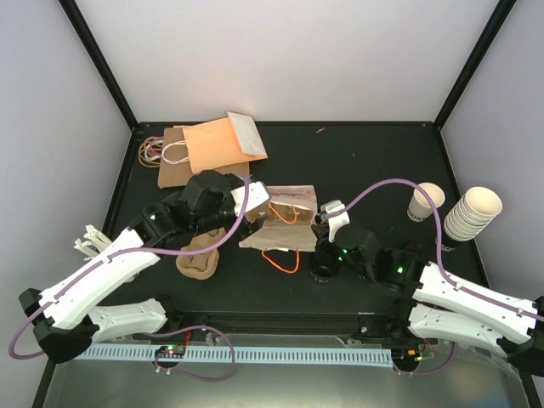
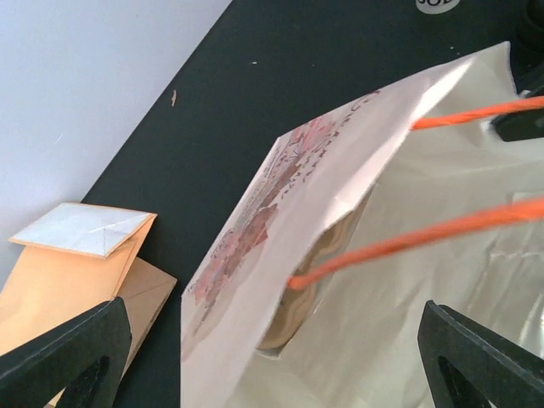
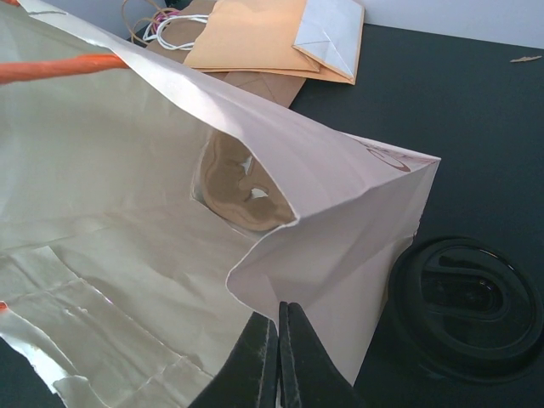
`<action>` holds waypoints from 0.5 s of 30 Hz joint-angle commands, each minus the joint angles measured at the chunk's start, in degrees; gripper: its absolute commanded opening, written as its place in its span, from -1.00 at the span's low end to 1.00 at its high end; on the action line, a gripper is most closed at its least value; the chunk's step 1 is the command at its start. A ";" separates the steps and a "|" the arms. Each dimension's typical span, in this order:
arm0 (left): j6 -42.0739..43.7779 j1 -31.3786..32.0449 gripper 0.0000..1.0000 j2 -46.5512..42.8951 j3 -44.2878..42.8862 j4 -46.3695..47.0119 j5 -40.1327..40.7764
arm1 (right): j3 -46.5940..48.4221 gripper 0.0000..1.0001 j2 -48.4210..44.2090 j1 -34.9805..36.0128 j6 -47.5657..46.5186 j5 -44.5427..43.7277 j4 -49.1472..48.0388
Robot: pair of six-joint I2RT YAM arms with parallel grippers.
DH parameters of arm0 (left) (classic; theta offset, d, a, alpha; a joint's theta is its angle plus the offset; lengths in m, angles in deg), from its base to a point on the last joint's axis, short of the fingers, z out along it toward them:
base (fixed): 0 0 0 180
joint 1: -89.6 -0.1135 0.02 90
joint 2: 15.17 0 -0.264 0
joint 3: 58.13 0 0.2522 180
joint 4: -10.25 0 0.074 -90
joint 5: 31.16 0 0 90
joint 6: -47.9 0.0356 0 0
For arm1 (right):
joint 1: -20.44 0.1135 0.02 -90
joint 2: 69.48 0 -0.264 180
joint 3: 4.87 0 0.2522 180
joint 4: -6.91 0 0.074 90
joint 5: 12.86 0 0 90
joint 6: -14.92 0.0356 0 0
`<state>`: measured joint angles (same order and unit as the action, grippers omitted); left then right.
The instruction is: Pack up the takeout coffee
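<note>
- The paper bag [image 1: 280,219] lies on its side, its mouth held open.
- The left gripper [image 2: 272,310] is at the bag's left, fingers spread wide, holding nothing.
- The right gripper [image 3: 278,310] is at the bag's right, pinched together on the mouth's edge.
- The takeout coffee [image 1: 425,202] stands upright, well right of the bag. It is nearer the right arm, which is occupied.

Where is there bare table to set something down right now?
Bare table lies at the back, between the flat bags and the single cup. The centre is crowded with the white bag, the black lid and the tan carrier, and the cup stack fills the right edge.
</note>
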<state>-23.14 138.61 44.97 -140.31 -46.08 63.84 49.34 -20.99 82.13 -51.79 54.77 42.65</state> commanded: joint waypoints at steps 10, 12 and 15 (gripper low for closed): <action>5.38 -5.12 0.43 7.87 -6.23 0.80 -9.63 | 1.65 -0.97 -0.63 0.22 -0.17 -1.63 -0.27; 5.55 -5.25 0.38 8.63 -6.22 0.65 -9.73 | 1.74 -0.97 -0.59 0.28 -0.24 -1.63 -0.27; 5.56 -5.42 0.31 9.63 -6.26 0.54 -10.22 | 1.83 -0.97 -0.50 0.27 -0.36 -1.70 -0.25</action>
<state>-18.61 133.58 53.60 -143.96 -45.53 56.43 49.39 -20.99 82.13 -51.85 54.75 42.69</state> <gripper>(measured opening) 0.679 0.028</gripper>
